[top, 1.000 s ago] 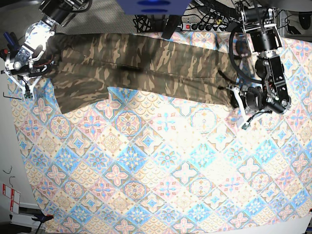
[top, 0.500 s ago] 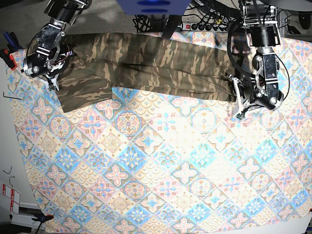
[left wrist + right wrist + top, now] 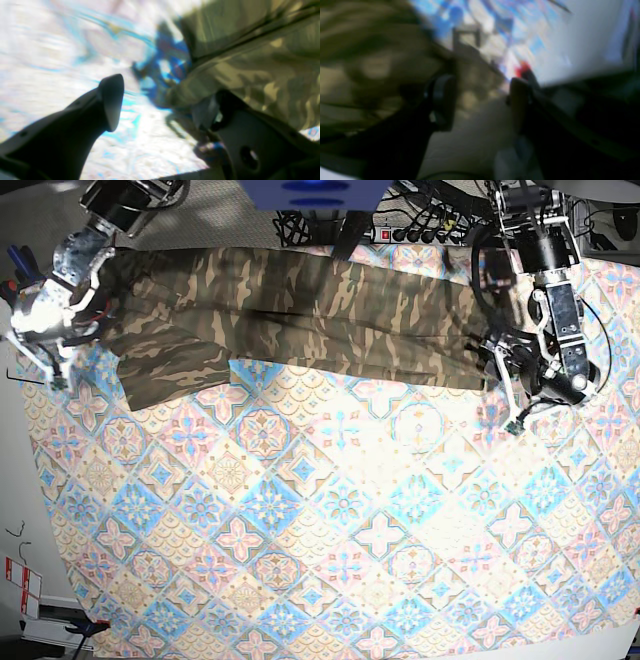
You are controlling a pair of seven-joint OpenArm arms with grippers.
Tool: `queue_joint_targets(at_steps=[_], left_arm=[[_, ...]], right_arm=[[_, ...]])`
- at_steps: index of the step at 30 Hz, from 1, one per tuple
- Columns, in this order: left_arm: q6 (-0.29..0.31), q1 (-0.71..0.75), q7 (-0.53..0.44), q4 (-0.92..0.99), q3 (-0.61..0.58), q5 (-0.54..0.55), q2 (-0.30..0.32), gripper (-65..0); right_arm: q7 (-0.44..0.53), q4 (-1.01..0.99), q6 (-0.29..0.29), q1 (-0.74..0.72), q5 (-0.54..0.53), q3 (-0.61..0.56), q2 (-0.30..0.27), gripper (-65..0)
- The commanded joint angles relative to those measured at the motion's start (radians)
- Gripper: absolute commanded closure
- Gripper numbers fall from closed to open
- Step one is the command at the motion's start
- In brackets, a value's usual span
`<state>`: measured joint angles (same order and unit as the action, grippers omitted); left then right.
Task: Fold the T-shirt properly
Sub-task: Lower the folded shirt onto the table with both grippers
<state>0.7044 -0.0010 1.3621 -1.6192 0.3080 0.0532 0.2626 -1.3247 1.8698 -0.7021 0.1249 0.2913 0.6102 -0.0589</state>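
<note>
The large camouflage-print cloth T-shirt [image 3: 300, 320] lies as a long band across the 12 o'clock edge of the desk, reaching from about 10 o'clock to 2 o'clock, with one sleeve flap hanging toward the centre at the 10 o'clock end. It rests on a pastel blue-and-pink tile-patterned tablecloth [image 3: 340, 530], bare from the centre down to 6 o'clock.

The left tool [image 3: 160, 105] sits at the shirt's 2 o'clock end with its dark fingers spread wide. In the wrist view cloth drapes over one finger, while the other stands clear above the tablecloth, so it reads as released. The right tool [image 3: 480, 102] is at the 10 o'clock end, its fingers also parted. That view is too blurred to say whether cloth lies between them, but nothing looks pinched.

The step in hand seems to be letting go after a lengthwise fold. To do it well, both tools should lift clear without snagging the fabric, especially the left one with cloth on its finger, so the folded edge stays straight. The stray sleeve flap likely needs tucking before any further fold.

Beyond 12 o'clock are grey floor, a white power strip [image 3: 415, 232] with black cables and a blue object [image 3: 315, 192].
</note>
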Motion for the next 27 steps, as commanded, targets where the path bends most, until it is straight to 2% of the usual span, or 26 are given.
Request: queue_joint_targets(at_steps=[1,3,7,11,17,23,27], left_arm=[[-0.006,0.003,0.006,-0.049,0.018,-0.005,-0.004,-42.4],[-0.006,0.012,0.006,-0.111,0.027,-0.005,-0.013,-42.4],[-0.006,0.035,0.006,-0.177,0.024,-0.005,-0.018,-42.4],[-0.006,0.032,0.034,-0.180,0.032,-0.005,-0.016,-42.4],[-0.006,0.025,0.034,-0.257,0.035,0.003,-0.023,-43.0],[-0.006,0.025,0.034,-0.347,0.033,0.165,-0.053,-43.0],[-0.006,0.029,0.034,-0.303,0.024,0.168,-0.059,-43.0]], right_arm=[[0.009,0.021,0.004,-0.009,-0.004,0.000,-0.011,-34.2],[0.007,0.024,0.004,-0.008,-0.004,-0.002,-0.012,-34.2],[-0.060,0.023,0.004,-0.001,-0.004,-0.003,-0.012,-34.2],[-0.057,0.023,0.004,0.000,-0.004,0.001,-0.012,-34.2],[0.014,0.063,0.004,-0.001,-0.004,0.004,-0.012,-34.2],[0.072,0.067,0.004,-0.023,-0.004,0.000,-0.011,-34.2],[0.081,0.023,0.004,-0.041,-0.004,-0.005,-0.011,-34.2]])
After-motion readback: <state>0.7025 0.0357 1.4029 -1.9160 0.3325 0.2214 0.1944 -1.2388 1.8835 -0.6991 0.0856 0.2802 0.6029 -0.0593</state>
